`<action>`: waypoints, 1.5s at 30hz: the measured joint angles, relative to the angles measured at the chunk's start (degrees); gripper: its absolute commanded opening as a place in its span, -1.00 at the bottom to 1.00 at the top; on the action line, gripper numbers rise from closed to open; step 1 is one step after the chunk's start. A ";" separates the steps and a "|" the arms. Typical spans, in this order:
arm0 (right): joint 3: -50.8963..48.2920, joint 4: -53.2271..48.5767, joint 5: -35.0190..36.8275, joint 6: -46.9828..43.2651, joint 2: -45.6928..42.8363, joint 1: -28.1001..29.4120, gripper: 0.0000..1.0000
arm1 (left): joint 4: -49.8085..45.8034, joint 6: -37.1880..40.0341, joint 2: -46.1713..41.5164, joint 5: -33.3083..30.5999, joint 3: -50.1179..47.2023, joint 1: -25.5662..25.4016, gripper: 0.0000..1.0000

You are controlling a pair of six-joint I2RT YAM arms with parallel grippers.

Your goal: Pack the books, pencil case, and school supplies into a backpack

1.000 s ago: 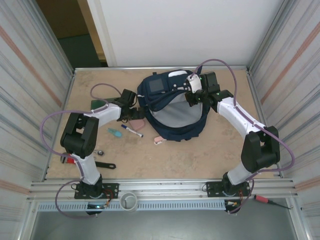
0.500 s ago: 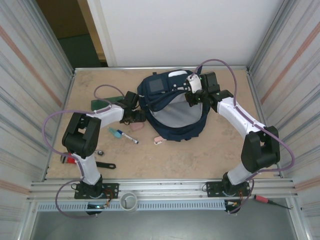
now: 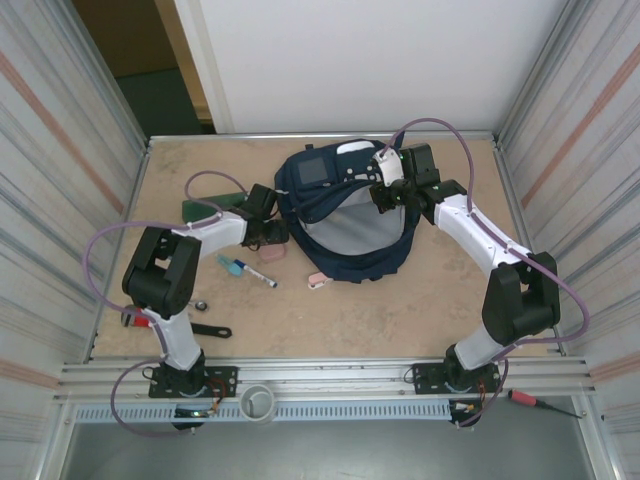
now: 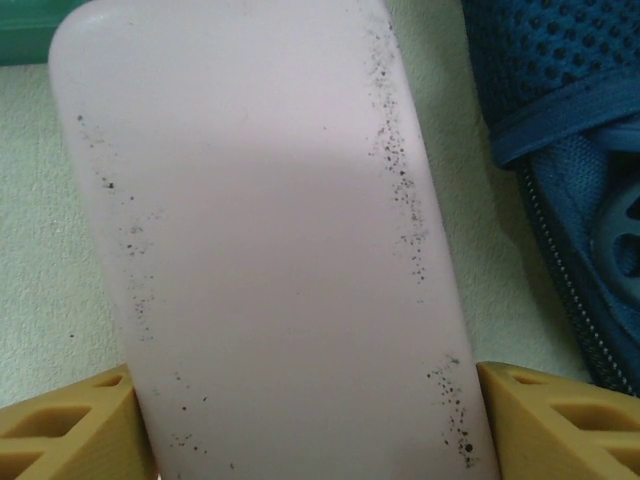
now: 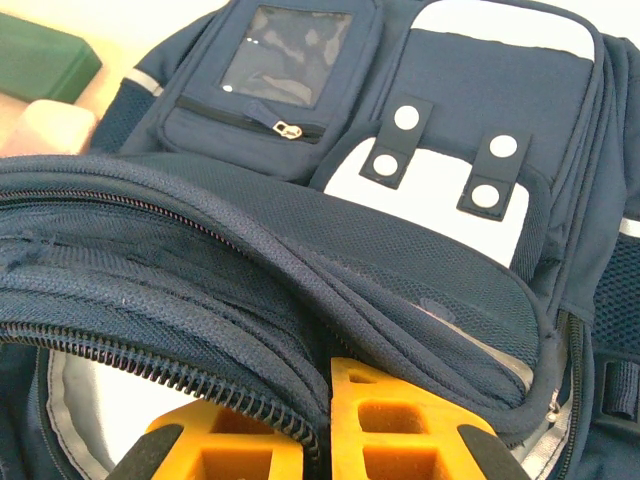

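The pale pink pencil case (image 4: 270,250) lies flat on the table just left of the navy backpack (image 3: 310,195). My left gripper (image 3: 267,238) is down over it, one yellow finger (image 4: 70,430) against each long side, shut on it. The backpack lies open, showing its grey lining. At its far rim my right gripper (image 3: 385,190) is shut on the zip edge (image 5: 250,400). A dark green book (image 3: 205,205) lies behind the left arm. The blue-capped marker (image 3: 255,273), a teal piece (image 3: 228,264) and a pink eraser (image 3: 317,281) lie in front.
A red-handled wrench (image 3: 135,318) with a black head lies near the left arm's base. Metal walls close in the table on the left and right. Bare tabletop stretches in front of the backpack.
The left gripper has come down over the pencil case and its fingers have narrowed onto its sides. The marker has shifted slightly. The right arm has not moved.
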 measured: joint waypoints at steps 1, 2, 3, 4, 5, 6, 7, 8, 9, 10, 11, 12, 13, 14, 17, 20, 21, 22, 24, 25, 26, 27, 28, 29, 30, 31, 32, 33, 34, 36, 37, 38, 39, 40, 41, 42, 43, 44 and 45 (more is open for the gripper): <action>0.00 -0.02 -0.07 0.04 0.02 0.00 -1.00 | 0.00 0.00 0.00 0.04 0.00 0.00 0.59; 0.00 0.00 -0.09 0.13 0.04 0.00 -1.00 | 0.04 0.02 0.07 0.04 0.00 0.00 0.62; 0.00 -0.02 -0.09 0.15 0.07 0.00 -1.00 | 0.11 0.00 0.15 -0.02 0.02 0.00 0.63; 0.00 -0.02 -0.09 0.17 0.07 0.00 -1.00 | 0.26 -0.11 0.33 -0.11 0.04 0.00 0.65; 0.00 0.00 -0.09 0.17 0.07 0.00 -1.00 | 0.28 -0.15 0.42 -0.24 0.07 0.00 0.65; 0.00 -0.02 -0.11 0.17 0.07 0.00 -1.00 | 0.37 -0.17 0.63 -0.31 0.13 0.00 0.66; 0.00 0.00 -0.11 0.17 0.07 0.00 -1.00 | 0.44 -0.17 0.90 -0.31 0.22 0.00 0.68; 0.00 0.00 -0.11 0.20 0.07 0.00 -1.00 | 0.46 -0.17 1.14 -0.33 0.33 0.00 0.69; 0.00 -0.02 -0.13 0.17 0.09 0.00 -1.00 | 0.50 -0.17 1.46 -0.46 0.50 0.00 0.69; 0.00 0.00 -0.13 0.17 0.13 0.00 -1.00 | 0.33 -0.17 1.68 -0.63 0.79 0.00 0.68; 0.00 0.00 -0.15 0.17 0.17 0.00 -1.00 | 0.20 -0.17 1.75 -0.70 0.87 0.00 0.65; 0.00 0.00 -0.15 0.20 0.28 0.00 -1.00 | 0.07 -0.17 1.77 -0.74 0.96 0.00 0.59; 0.00 0.00 -0.20 0.20 0.42 0.00 -1.00 | -0.07 -0.24 1.84 -0.83 1.05 0.00 0.51; 0.00 -0.02 -0.26 0.20 0.50 0.00 -1.00 | -0.11 -0.35 1.86 -0.98 1.14 0.00 0.45; 0.00 -0.02 -0.37 0.48 0.72 0.00 -1.00 | 0.00 -0.85 1.84 -1.44 1.18 0.00 0.28; 0.00 -0.04 -0.35 1.25 0.76 -0.07 -1.00 | 0.44 -1.07 1.49 -1.60 0.81 0.00 0.15; 0.00 -0.04 -0.39 1.46 0.76 -0.11 -1.00 | 0.68 -1.18 1.11 -1.81 0.31 0.00 0.10; 0.00 -0.04 -0.52 1.70 0.76 -0.28 -1.00 | 0.79 -1.29 0.50 -1.81 -0.39 0.00 0.05; 0.00 -0.02 -0.96 2.56 0.81 -0.57 -1.00 | 1.03 -1.51 -1.29 -1.84 -1.99 0.07 -0.01; 0.00 -0.02 -1.22 2.86 0.83 -0.74 -1.00 | 1.09 -1.55 -2.56 -1.84 -2.80 0.24 -0.03; 0.02 -0.04 -1.42 3.19 0.83 -0.87 -1.00 | 1.14 -1.68 -4.00 -1.84 -3.50 0.24 -0.06; 0.11 -0.07 -1.49 3.65 0.83 -0.94 -1.00 | 1.22 -1.73 -5.84 -1.81 -4.20 0.24 -0.09; 0.28 -0.13 -1.66 4.11 0.83 -0.98 -1.00 | 1.40 -1.75 -7.80 -1.77 -4.72 0.24 -0.12; 0.57 -0.24 -1.77 4.28 0.87 -1.05 -1.00 | 1.73 -1.75 -9.55 -1.73 -5.11 0.24 -0.14; 1.01 -0.37 -1.81 4.50 0.94 -1.14 -1.00 | 2.12 -1.73 -11.63 -1.55 -5.57 0.24 -0.14; 1.62 -0.76 -1.84 4.66 1.03 -1.20 -1.00 | 2.93 -1.62 -13.88 -1.16 -6.19 0.26 -0.17; 2.40 -1.31 -1.84 4.68 1.18 -1.25 -1.00 | 3.56 -1.40 -15.74 -0.61 -6.78 0.26 -0.19; 3.37 -1.88 -1.88 4.68 1.44 -1.33 -0.99 | 4.52 -1.01 -18.05 0.09 -7.72 0.22 -0.22; 4.70 -2.84 -1.99 4.66 1.86 -1.49 -0.98 | 5.70 -0.24 -20.35 0.87 -8.87 0.02 -0.24; 7.87 -5.09 -2.49 4.61 2.97 -1.57 -0.98 | 8.15 2.49 -24.81 2.29 -11.43 -0.92 -0.23; 9.90 -6.58 -2.75 4.44 3.72 -1.70 -0.98 | 9.35 4.52 -26.97 3.13 -12.66 -1.90 -0.23; 11.39 -7.52 -3.06 4.24 4.28 -1.88 -0.98 | 10.40 6.75 -28.79 3.91 -13.66 -3.15 -0.24; 13.22 -8.81 -3.32 4.11 4.90 -2.01 -0.98 | 11.69 9.51 -30.51 4.48 -14.64 -4.70 -0.25; 14.60 -9.81 -3.61 4.00 5.42 -2.23 -0.99 | 12.59 11.91 -31.80 5.01 -15.28 -6.25 -0.26; 16.09 -10.93 -4.07 3.89 5.97 -2.36 -0.99 | 13.38 15.21 -33.00 5.66 -15.67 -8.33 -0.27; 17.68 -12.26 -4.61 3.67 6.58 -2.62 -0.99 | 14.10 18.73 -33.73 6.40 -15.67 -10.45 -0.27; 18.84 -13.25 -4.94 3.45 7.08 -2.71 -1.00 | 14.88 21.62 -33.97 7.06 -15.63 -12.07 -0.27; 20.31 -14.49 -5.42 2.97 7.63 -2.86 -1.00 | 15.19 25.20 -33.83 8.04 -15.10 -13.97 -0.28; 21.57 -15.56 -5.92 2.64 8.11 -2.99 -1.00 | 14.97 28.85 -33.07 9.14 -14.12 -15.72 -0.29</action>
